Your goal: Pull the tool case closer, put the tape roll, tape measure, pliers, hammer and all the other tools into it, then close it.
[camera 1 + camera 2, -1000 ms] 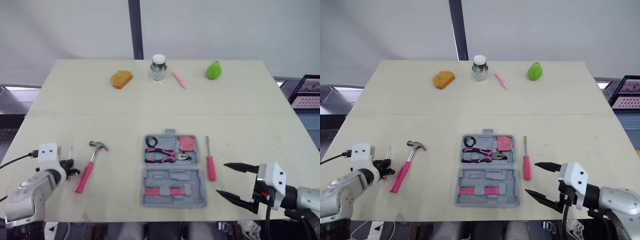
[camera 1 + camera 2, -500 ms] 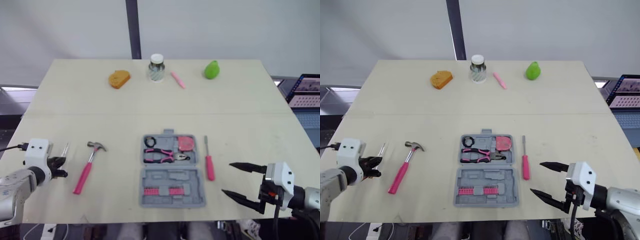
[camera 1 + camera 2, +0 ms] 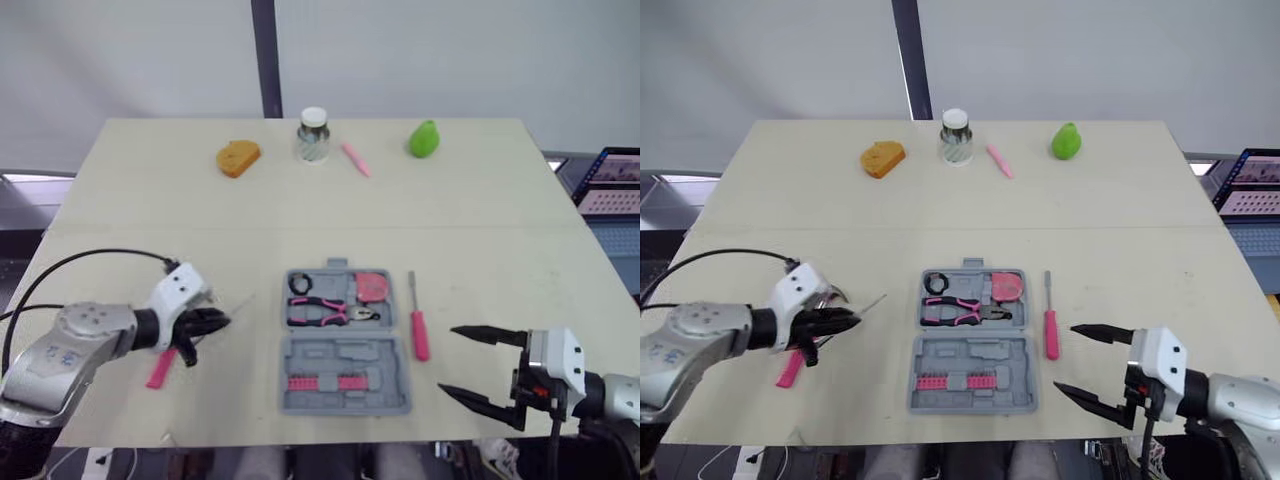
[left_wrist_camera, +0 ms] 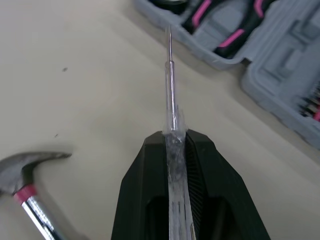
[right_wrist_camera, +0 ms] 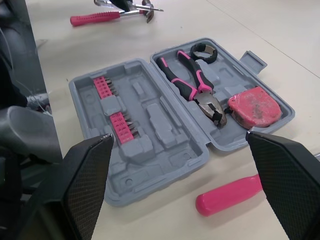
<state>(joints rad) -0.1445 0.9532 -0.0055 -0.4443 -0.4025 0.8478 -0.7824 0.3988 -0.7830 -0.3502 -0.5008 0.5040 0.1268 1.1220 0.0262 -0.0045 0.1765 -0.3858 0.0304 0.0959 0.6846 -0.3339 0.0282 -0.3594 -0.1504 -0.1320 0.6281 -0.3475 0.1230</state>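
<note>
Loading is in hand: the left gripper [image 3: 218, 321], fingers clamped on a thin screwdriver [image 4: 170, 85], hangs just left of the open case [image 3: 345, 372] at the surface's [image 3: 300, 210] front middle, the right gripper's [image 3: 446, 360] fingers stand apart, and the next move likely calls for seating the screwdriver in a free recess.

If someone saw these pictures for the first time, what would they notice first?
The open grey tool case lies at the near middle of the table, pliers inside. The left gripper, beside it, is shut on a thin clear-handled screwdriver aimed at the case. The right gripper hangs open near the pink screwdriver.
</note>
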